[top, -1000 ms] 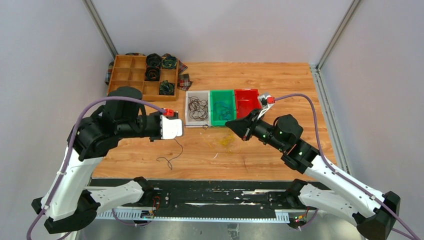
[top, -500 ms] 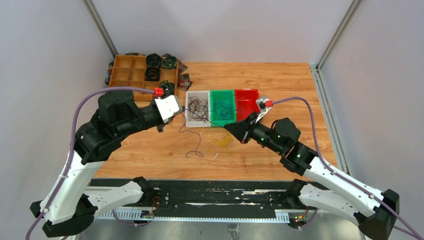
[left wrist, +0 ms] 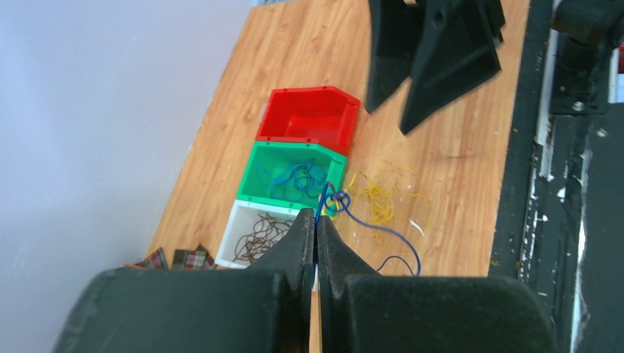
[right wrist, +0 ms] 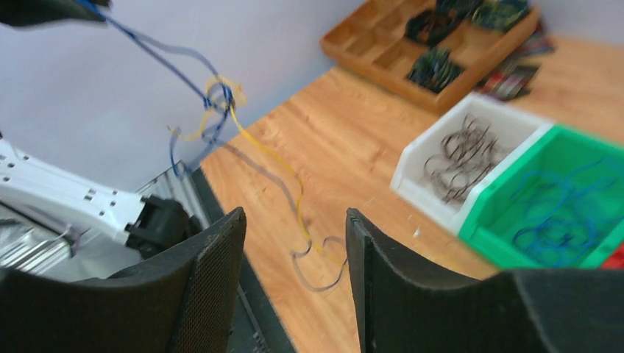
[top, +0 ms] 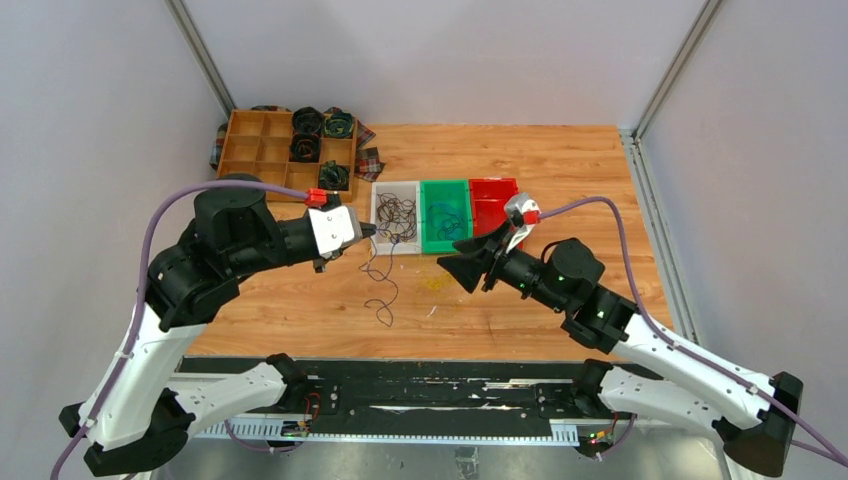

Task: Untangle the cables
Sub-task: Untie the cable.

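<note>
**Pinching a blue cable over the table**

Fingers of the left gripper were pressed together on a blue cable, which hung from their tips in loose loops over the table. A yellow cable was knotted into it. The right gripper faced that hanging strand with its fingers spread, gripping nothing. Further out, loose yellow cables lay on the wood just beside the green bin, which held blue cables. A white bin next to it held brown cables, and a red bin stood on its other side. A wooden tray with dark coils sat at the far left corner.
</note>
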Controlling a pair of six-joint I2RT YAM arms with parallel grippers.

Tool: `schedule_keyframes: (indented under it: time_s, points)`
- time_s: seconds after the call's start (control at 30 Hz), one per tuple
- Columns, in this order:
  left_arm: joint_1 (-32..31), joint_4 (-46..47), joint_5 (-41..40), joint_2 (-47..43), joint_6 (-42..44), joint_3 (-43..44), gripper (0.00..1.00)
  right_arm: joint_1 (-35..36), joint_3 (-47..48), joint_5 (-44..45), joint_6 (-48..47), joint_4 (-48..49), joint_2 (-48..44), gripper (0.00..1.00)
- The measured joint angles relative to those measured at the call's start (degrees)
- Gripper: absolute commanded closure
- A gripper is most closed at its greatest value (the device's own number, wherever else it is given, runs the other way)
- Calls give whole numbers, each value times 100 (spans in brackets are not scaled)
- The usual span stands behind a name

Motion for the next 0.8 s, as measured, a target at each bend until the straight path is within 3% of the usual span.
schedule_keyframes:
  time_s: [0.13, 0.5, 0.8]
  points:
    - [0, -175, 273, 0, 114, 24, 100, 0, 282, 33, -459, 184, 15, 44]
    - [0, -385, 601, 11, 151, 280, 100, 424, 1123, -977, -1342, 468, 1327, 44]
    - [0, -466, 684, 11, 129, 313, 100, 675, 1414, -951, -1834, 662, 1567, 74]
